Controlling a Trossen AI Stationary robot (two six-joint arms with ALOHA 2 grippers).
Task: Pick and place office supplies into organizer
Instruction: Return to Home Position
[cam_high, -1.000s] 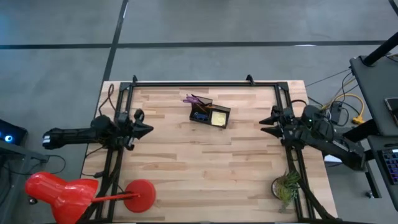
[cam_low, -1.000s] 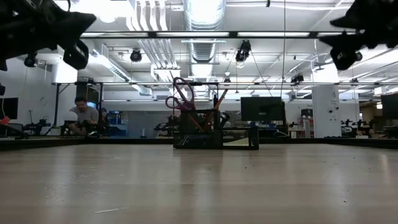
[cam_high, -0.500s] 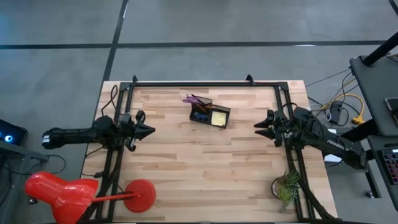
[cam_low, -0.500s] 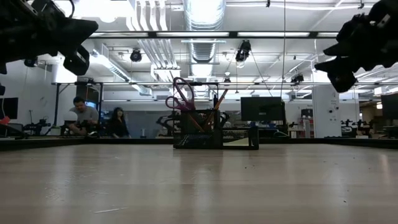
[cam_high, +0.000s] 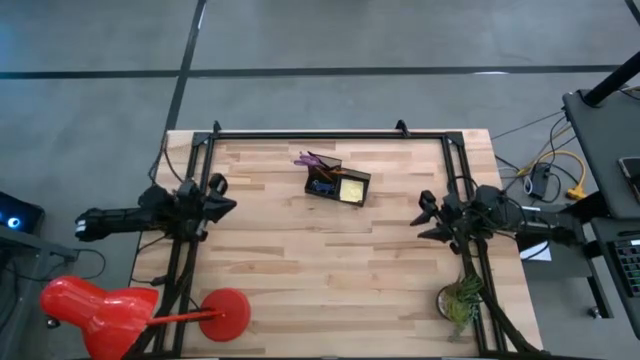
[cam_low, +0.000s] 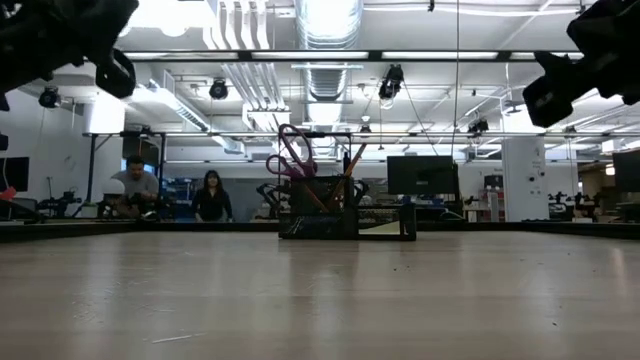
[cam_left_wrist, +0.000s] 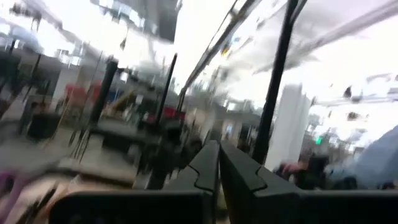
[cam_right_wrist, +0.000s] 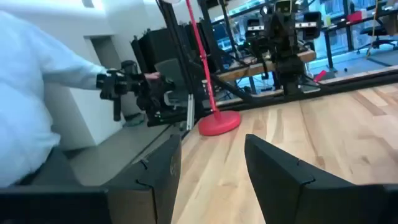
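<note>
Black mesh walls of the organizer (cam_high: 337, 184) stood on the wooden surface (cam_high: 300, 260) toward its far edge, about midway between the two arms. From above, a square yellow sticky-note pad (cam_high: 352, 189) filled the compartment on the right arm's side. Something blue, seemingly a pen (cam_high: 320, 186), lay in the section beside it, and the purple-handled scissors (cam_high: 304, 158) stuck out past the organizer's far corner. The low view showed what the high one could not: the scissors stood handles-up, an orange pencil (cam_low: 352, 160) leaned in the tall section, and two people (cam_low: 130, 185) were at benches in the room behind. The left hand (cam_high: 226, 206) hung over the surface's left edge, its fingers (cam_left_wrist: 208, 168) pressed together on nothing. The right hand (cam_high: 424, 215) hung over the right side, well apart from the organizer, its fingers (cam_right_wrist: 283, 180) spread and empty. A green plant (cam_high: 460, 300) sat beside the right arm's frame.
</note>
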